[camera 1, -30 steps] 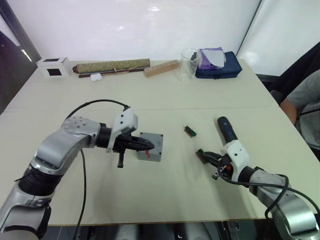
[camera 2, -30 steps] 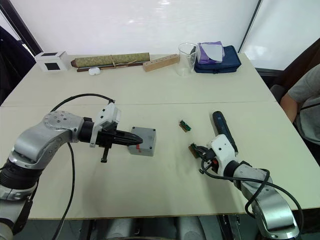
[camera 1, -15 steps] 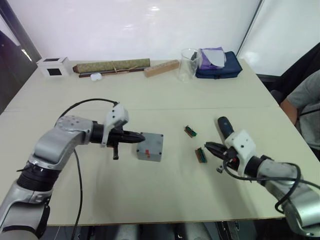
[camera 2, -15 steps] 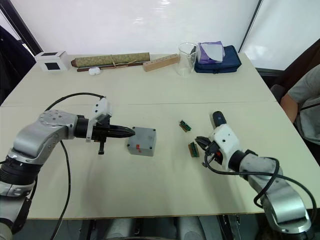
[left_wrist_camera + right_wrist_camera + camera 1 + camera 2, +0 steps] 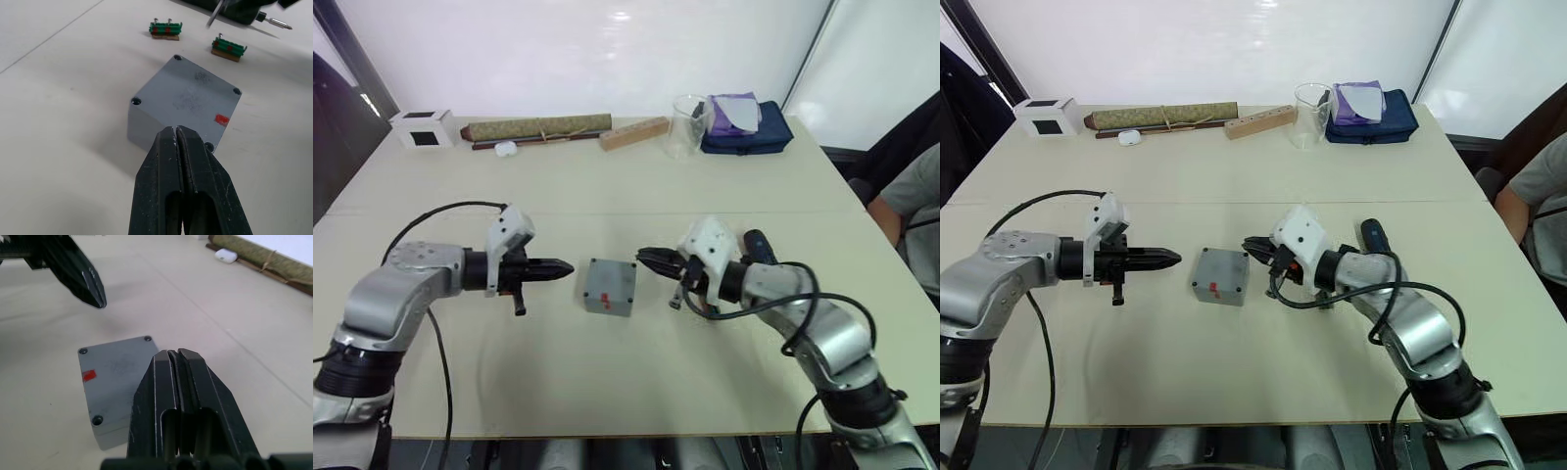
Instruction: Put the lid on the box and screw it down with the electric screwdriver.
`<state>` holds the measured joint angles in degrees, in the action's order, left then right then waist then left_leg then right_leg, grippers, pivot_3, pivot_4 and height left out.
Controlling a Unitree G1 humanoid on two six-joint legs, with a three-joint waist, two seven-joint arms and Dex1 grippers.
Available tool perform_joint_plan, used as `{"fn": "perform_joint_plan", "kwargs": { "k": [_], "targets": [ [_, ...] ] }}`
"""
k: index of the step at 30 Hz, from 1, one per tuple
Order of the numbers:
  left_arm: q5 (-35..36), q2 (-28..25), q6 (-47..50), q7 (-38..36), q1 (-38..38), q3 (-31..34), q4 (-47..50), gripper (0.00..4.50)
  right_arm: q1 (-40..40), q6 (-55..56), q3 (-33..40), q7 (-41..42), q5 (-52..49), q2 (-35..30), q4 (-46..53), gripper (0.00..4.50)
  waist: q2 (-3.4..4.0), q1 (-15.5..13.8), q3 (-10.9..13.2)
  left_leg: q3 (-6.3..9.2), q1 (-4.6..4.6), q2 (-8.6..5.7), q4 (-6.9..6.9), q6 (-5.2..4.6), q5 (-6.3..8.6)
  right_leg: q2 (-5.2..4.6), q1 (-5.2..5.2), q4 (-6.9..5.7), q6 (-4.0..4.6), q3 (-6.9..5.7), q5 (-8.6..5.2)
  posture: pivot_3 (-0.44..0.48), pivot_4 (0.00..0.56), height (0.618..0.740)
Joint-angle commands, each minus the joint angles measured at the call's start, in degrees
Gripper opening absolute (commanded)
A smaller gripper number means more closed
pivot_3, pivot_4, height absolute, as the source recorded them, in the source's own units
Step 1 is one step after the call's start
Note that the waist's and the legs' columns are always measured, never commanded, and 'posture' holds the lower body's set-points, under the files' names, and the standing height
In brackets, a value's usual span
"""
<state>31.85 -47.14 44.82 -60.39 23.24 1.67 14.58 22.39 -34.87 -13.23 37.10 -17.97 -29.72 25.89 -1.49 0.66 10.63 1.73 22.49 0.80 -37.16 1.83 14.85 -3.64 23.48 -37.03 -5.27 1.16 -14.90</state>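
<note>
The grey lid [image 5: 611, 282] with its small red mark lies on top of the box [image 5: 146, 128], which stands mid-table. My left gripper [image 5: 563, 266] is shut and empty, pointing at the box from a short way to its left. From the other side my right gripper [image 5: 646, 258] points at the box, shut on a small screw, its tip just off the box's right edge. The electric screwdriver [image 5: 1371, 236] lies on the table behind my right forearm, partly hidden by it. The left wrist view shows its metal bit [image 5: 275, 22].
Two small green bit holders [image 5: 165, 29] [image 5: 229, 47] lie beyond the box. Along the far edge stand a white cube [image 5: 423, 128], a rolled mat [image 5: 538, 127], a wooden block [image 5: 633, 132], a clear beaker [image 5: 685, 113] and a blue pouch [image 5: 749, 127]. A person [image 5: 911, 206] sits at the right.
My right gripper has swung left from beside the bit holders to the box's right side. My left gripper has drawn back leftward off the box.
</note>
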Motion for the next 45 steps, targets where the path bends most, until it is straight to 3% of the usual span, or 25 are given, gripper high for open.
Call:
{"fn": "perform_joint_plan", "kwargs": {
  "k": [1, 15, 43, 45],
  "targets": [
    [2.3, -0.04, 1.51, 2.04, -0.79, 2.6, 4.17, 0.0, 1.78, 4.2, -1.32, 1.25, 2.3, 0.72, -1.74, 0.02, 0.01, 0.1, 0.0, 0.0, 0.0, 0.0, 0.0, 0.0, 0.0, 0.0, 0.01, -0.01, 0.0, 0.0, 0.0, 0.0, 0.15, 0.74],
    [4.2, 0.1, 2.74, 5.71, -1.53, 2.2, 6.55, 0.0, 3.14, 8.36, -3.49, 2.94, 7.0, 2.39, -7.28, 0.02, 0.02, 0.19, 0.01, 0.02, -0.04, 0.04, 0.05, 0.0, 0.0, 0.1, 0.06, -0.08, -0.02, -0.02, 0.01, 0.0, 0.15, 0.74],
    [3.67, 0.33, 1.94, 5.68, -0.52, 0.63, 5.82, 0.0, 2.56, 9.19, -3.58, 3.58, 10.2, 3.26, -9.82, 0.02, 0.02, 0.23, 0.01, 0.03, -0.04, 0.04, 0.06, 0.0, 0.0, 0.1, 0.06, -0.08, -0.02, -0.02, 0.01, 0.0, 0.15, 0.74],
    [3.7, 0.28, 1.85, 5.67, -0.43, 0.59, 5.71, 0.0, 2.65, 9.15, -3.44, 3.72, 10.15, 3.34, -9.88, 0.68, 0.02, 0.22, 0.01, 0.03, -0.04, 0.04, 0.06, 0.0, 0.0, 0.1, 0.06, -0.08, -0.02, -0.02, 0.01, 0.0, 0.15, 0.74]
  ]
}}
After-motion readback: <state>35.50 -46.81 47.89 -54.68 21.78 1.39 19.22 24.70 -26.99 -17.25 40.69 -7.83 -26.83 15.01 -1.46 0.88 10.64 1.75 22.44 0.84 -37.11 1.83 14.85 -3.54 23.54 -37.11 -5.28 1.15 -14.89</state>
